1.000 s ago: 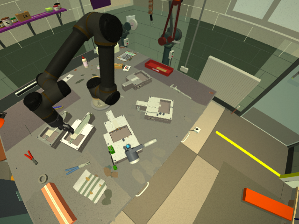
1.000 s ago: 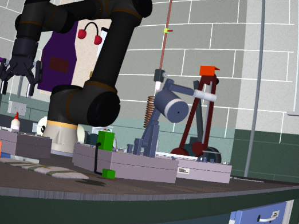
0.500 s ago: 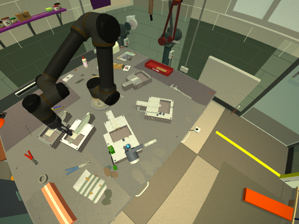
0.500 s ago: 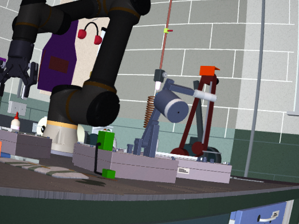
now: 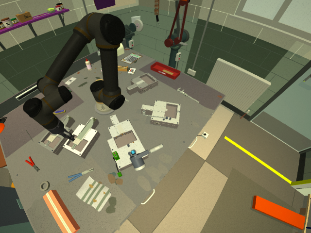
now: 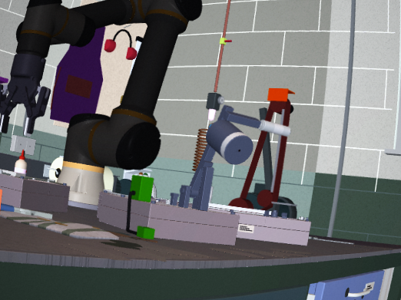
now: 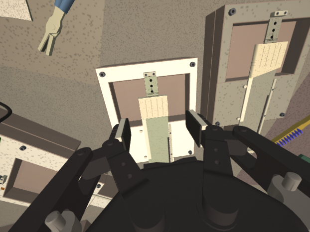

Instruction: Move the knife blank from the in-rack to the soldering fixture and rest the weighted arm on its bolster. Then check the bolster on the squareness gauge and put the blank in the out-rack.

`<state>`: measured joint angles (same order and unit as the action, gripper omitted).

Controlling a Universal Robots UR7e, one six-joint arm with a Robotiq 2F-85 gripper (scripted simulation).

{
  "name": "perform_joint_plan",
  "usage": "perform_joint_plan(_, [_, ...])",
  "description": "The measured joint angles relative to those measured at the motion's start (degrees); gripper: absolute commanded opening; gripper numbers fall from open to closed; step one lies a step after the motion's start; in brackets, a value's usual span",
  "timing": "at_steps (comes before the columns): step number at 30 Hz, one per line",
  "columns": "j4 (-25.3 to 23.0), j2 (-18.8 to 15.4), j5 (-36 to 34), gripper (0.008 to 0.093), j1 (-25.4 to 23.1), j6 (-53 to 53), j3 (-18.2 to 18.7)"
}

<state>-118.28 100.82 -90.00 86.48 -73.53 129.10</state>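
Observation:
The knife blank (image 7: 153, 117) lies in the white in-rack (image 5: 81, 137), its pale green blade (image 5: 85, 128) running along the rack and its cream bolster (image 7: 152, 107) over the recess. My gripper (image 7: 158, 130) hovers above the blade just behind the bolster, open and holding nothing. The soldering fixture (image 5: 126, 143) sits right of the rack at mid-table, with its weighted arm (image 5: 140, 157) raised at the near end; the second side camera shows the arm's grey weight (image 6: 229, 142) held up. A second, greyer rack (image 5: 51, 141) with a similar cream piece (image 7: 270, 58) stands on the other side of the in-rack.
A red tray (image 5: 165, 70) sits at the far table edge. Two more fixtures (image 5: 163, 112) (image 5: 142, 83) lie beyond the soldering fixture. Blue-handled pliers (image 5: 80, 174), red cutters (image 5: 32, 163), a striped cloth (image 5: 93, 193) and an orange block (image 5: 60, 212) lie on the near side.

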Motion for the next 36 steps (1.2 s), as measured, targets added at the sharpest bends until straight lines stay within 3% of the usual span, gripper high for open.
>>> perform_joint_plan(14, [-1.31, -0.56, 0.00, 0.0700, 0.00, -0.01, 0.68])
perform_joint_plan(29, [-13.83, -7.47, 0.00, 0.0700, 0.01, -0.01, 6.46])
perform_joint_plan(36, [-15.80, -8.69, 0.00, 0.0700, 0.01, -0.01, 7.15])
